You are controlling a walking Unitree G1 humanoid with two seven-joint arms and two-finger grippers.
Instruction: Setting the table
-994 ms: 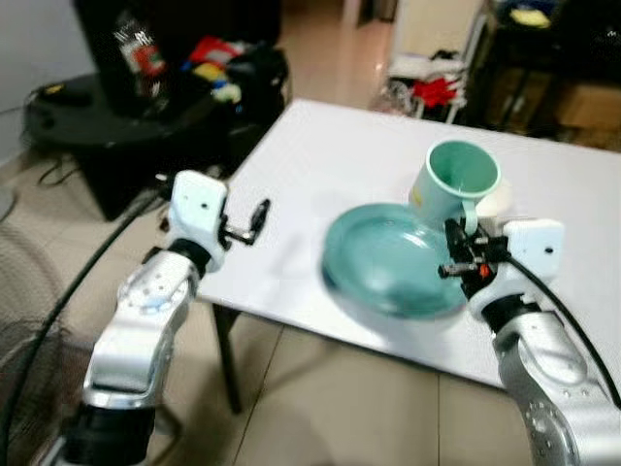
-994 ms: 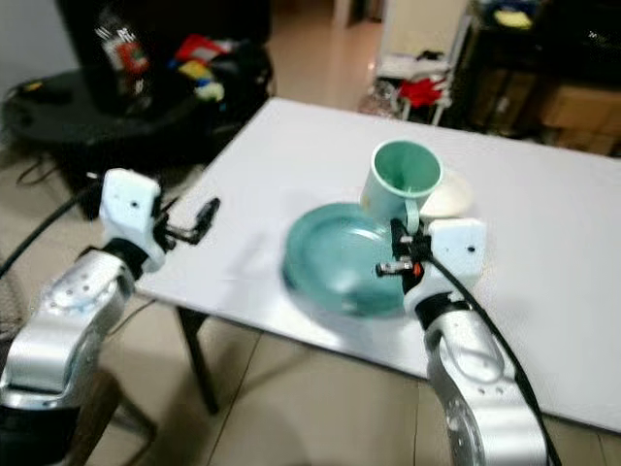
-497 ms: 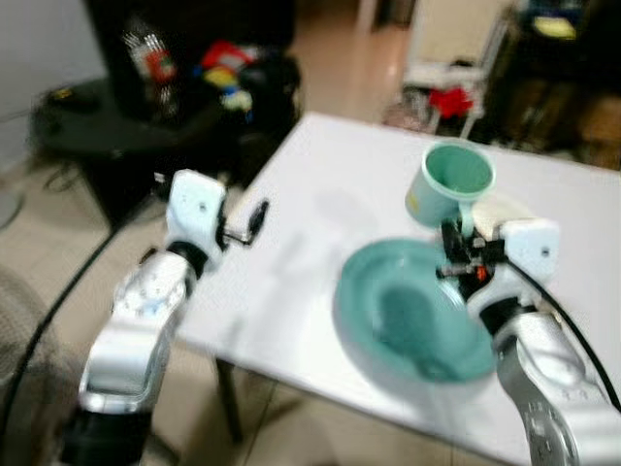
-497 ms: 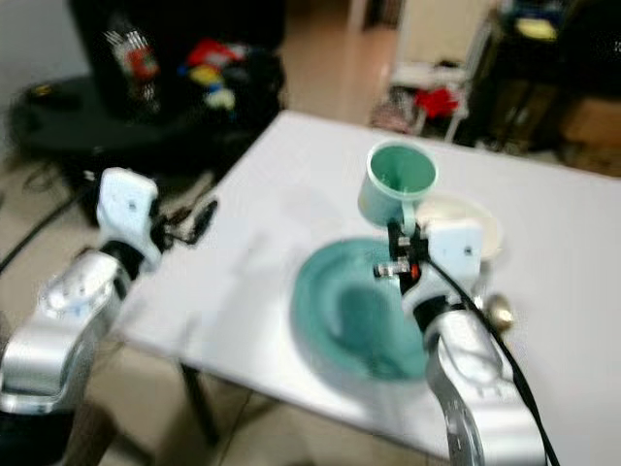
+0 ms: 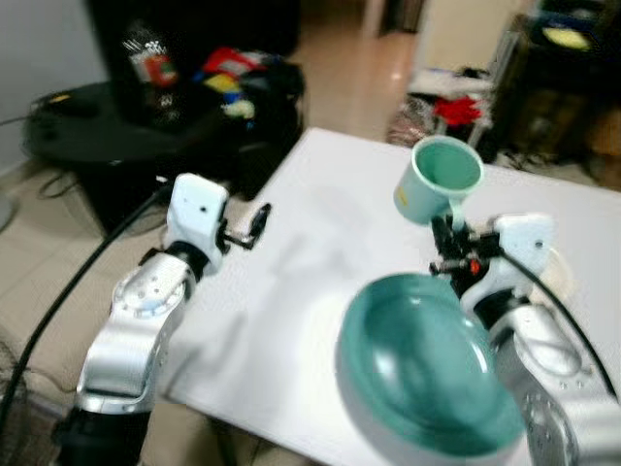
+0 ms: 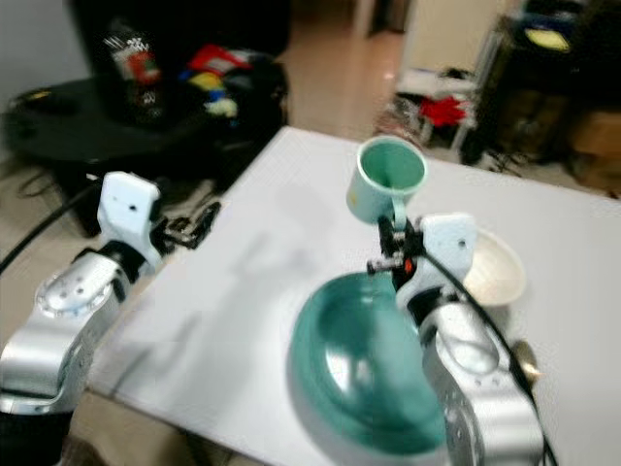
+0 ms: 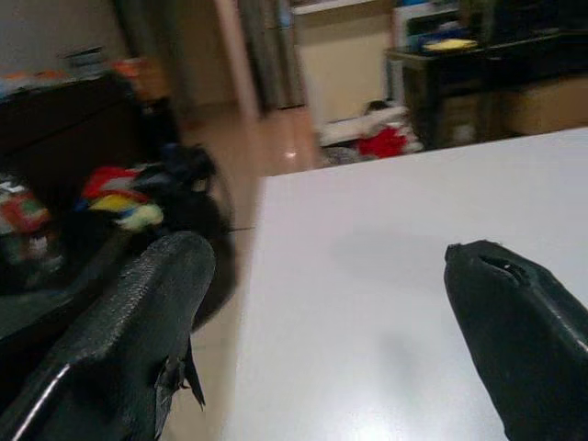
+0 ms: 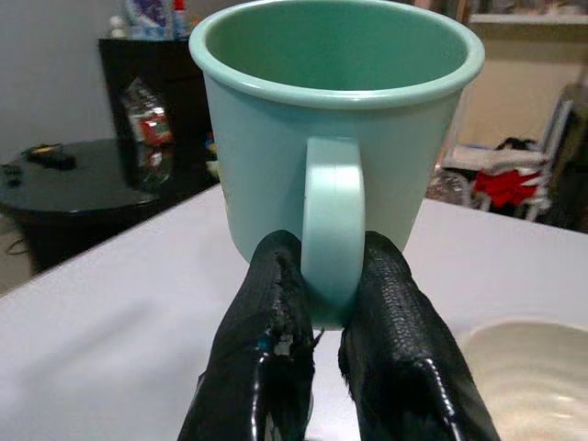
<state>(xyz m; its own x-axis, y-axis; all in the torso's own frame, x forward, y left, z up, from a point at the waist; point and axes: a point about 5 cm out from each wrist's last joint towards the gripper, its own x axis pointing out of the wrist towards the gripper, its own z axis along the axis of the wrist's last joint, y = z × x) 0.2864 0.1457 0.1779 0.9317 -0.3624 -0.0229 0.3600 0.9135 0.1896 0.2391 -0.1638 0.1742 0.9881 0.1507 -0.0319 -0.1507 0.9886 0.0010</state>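
My right gripper (image 5: 444,243) is shut on the handle of a mint-green mug (image 5: 439,180) and holds it upright above the white table (image 5: 320,223). In the right wrist view its two black fingers (image 8: 276,322) pinch the mug's handle (image 8: 333,230). A large teal plate (image 5: 427,364) lies on the table near the front, just below the held mug. A cream bowl (image 6: 493,267) sits to the right of the mug. My left gripper (image 5: 254,221) hovers open over the table's left edge with nothing between its fingers (image 7: 147,303).
A black low table (image 5: 107,126) with a bottle (image 5: 150,68) and colourful clutter stands to the far left. Dark shelving (image 5: 563,68) and red items (image 5: 461,107) on the floor lie beyond the table's far side. A small brass-coloured object (image 6: 527,359) rests right of the plate.
The camera has come closer to the table, so the plate looks larger and nearer. My right gripper still holds the mug, at about the same height. The left gripper stays open.
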